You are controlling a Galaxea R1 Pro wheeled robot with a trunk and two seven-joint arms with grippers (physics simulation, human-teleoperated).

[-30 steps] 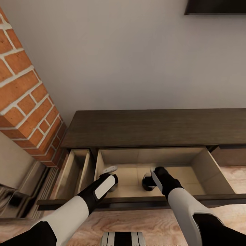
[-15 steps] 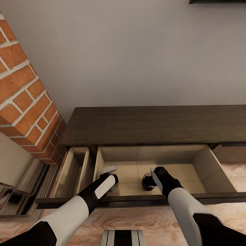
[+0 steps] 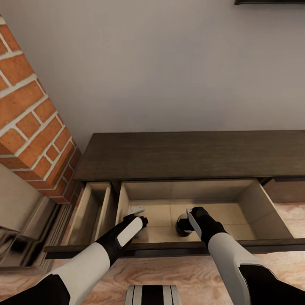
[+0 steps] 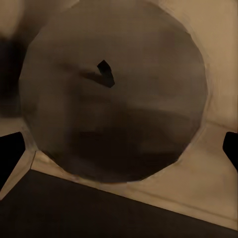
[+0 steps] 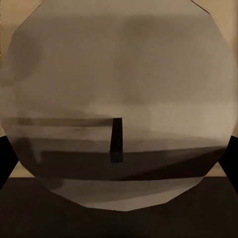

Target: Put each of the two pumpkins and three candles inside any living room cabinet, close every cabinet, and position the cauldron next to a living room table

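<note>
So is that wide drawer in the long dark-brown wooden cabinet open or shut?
Open. The wide drawer is pulled out from the long dark-brown wooden cabinet, showing its pale inside, and both grippers, left and right, reach into it.

Left gripper (image 3: 134,213) and right gripper (image 3: 186,220) lowered, arms extended forward

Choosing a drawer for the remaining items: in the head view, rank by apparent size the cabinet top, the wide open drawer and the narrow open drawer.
Largest to smallest:
1. cabinet top
2. wide open drawer
3. narrow open drawer
</note>
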